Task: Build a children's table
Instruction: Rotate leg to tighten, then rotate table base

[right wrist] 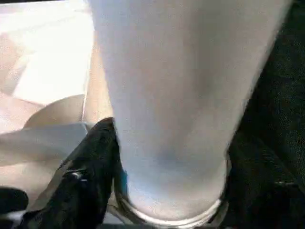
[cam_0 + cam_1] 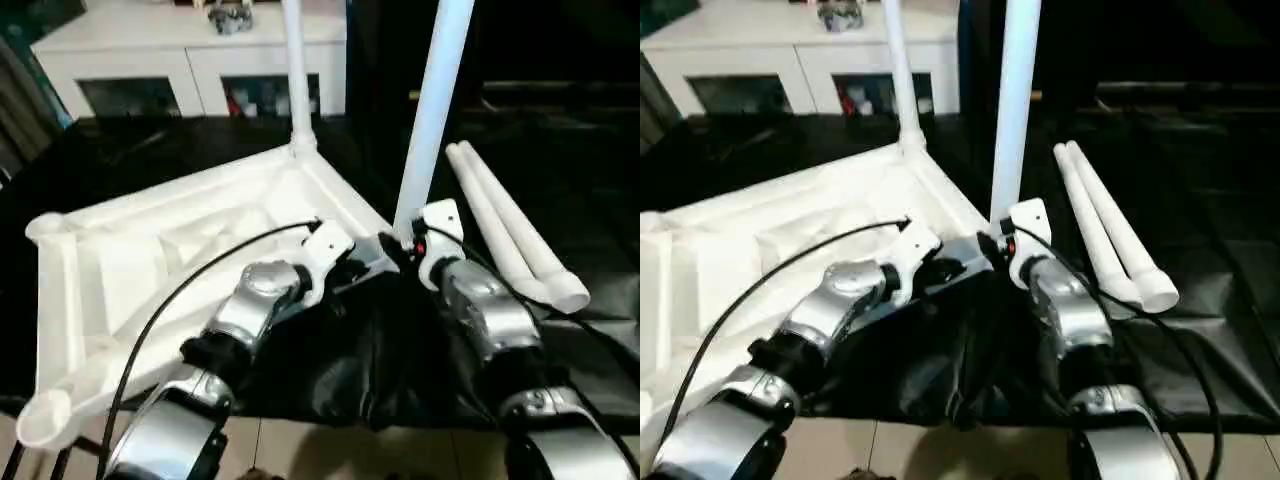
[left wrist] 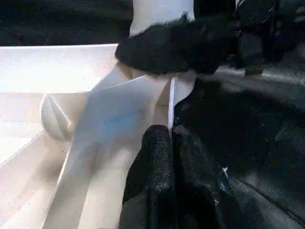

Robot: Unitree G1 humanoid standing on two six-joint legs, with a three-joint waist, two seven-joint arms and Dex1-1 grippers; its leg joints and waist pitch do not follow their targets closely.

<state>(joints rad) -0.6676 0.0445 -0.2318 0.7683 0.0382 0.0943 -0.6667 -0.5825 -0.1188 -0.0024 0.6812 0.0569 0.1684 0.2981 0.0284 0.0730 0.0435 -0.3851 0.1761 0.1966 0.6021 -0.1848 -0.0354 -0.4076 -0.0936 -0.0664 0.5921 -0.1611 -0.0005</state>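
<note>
Right gripper (image 2: 408, 243) clasps the upright leg (image 2: 432, 110), whose top is cut off; left gripper (image 3: 167, 143), fingers together, pinches the tabletop (image 2: 150, 260) rim.

Indoor room, home-like or a staged test space. A white cabinet (image 2: 190, 55) with glass doors stands at the far left. A black sheet (image 2: 560, 180) covers the work table.
</note>
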